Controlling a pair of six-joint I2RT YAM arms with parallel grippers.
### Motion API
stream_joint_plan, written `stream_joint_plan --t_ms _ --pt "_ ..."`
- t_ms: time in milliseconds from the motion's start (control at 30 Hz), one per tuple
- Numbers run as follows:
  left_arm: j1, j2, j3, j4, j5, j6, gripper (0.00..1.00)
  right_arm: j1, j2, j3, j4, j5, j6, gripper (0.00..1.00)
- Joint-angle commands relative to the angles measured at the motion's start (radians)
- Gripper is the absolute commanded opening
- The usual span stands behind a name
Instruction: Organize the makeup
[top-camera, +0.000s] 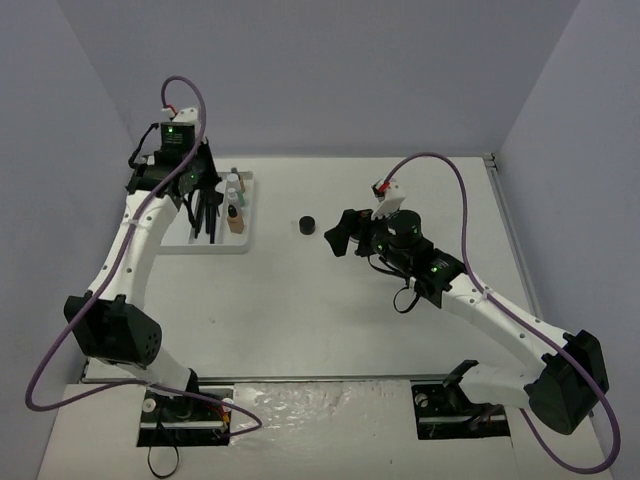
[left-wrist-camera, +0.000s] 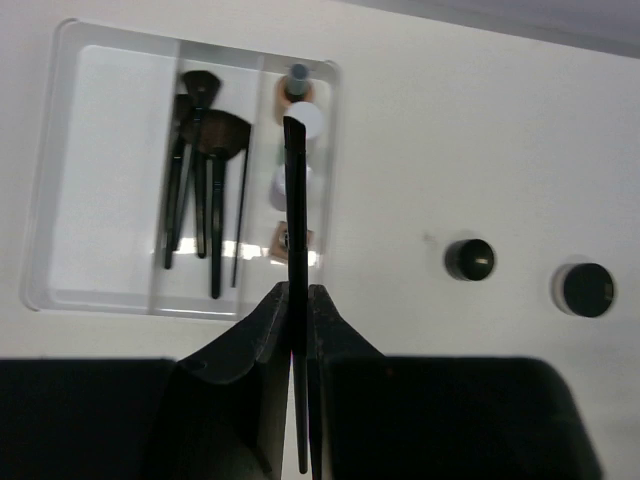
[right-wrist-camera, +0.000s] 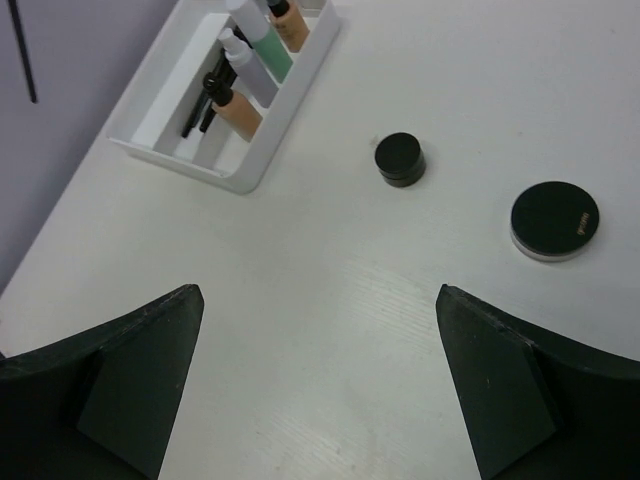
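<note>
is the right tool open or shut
Open. In the right wrist view the right tool has its fingers spread wide, only bare table between them, nothing held.

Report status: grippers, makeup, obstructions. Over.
Left gripper shut on thin black brush above tray. Right gripper open, empty. Small black jar, larger black jar loose on table. Nothing in the way.

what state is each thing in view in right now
left end effector, shut on pencil
pencil, held over the tray
right end effector, open, empty
tray, brushes in middle slot, bottles in an end slot
small jar, closed, on table, outside tray
flat jar, closed, on table, outside tray
</note>
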Motion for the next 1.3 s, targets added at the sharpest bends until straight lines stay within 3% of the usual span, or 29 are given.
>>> stream_joint_plan --t_ms 0,233,433,633,700,867,1033,1233,1267 --pt "0.092 0.111 0.09 -0.055 -0.011 0.226 0.0 -0.011 -0.029 0.046 -0.056 0.118 -0.101 1.0" --pt "0.181 0.395 0.242 -0.068 0.01 0.292 0.0 -0.028 -0.038 0.046 -0.098 0.153 -0.121 1.0" --pt "0.195 0.557 0.337 -0.048 0.004 0.301 0.14 -0.055 -0.058 0.041 -0.124 0.161 -0.128 1.0" --pt "0.234 0.624 0.385 -0.028 0.026 0.296 0.3 -0.088 -0.059 0.037 -0.134 0.145 -0.131 1.0" --pt "0.235 0.622 0.388 -0.025 0.029 0.295 0.36 -0.092 -0.058 0.039 -0.134 0.141 -0.13 1.0" --pt "0.235 0.538 0.365 -0.029 0.025 0.279 0.4 -0.101 -0.058 0.046 -0.135 0.131 -0.133 1.0" --pt "0.211 0.36 0.299 -0.027 0.047 0.239 0.6 -0.113 -0.072 0.044 -0.137 0.13 -0.139 1.0" --pt "0.042 0.215 0.244 -0.026 0.037 0.236 0.85 -0.125 -0.101 0.035 -0.144 0.139 -0.151 1.0" --pt "0.037 0.209 0.243 -0.026 0.037 0.235 0.85 -0.125 -0.106 0.033 -0.146 0.141 -0.152 1.0"
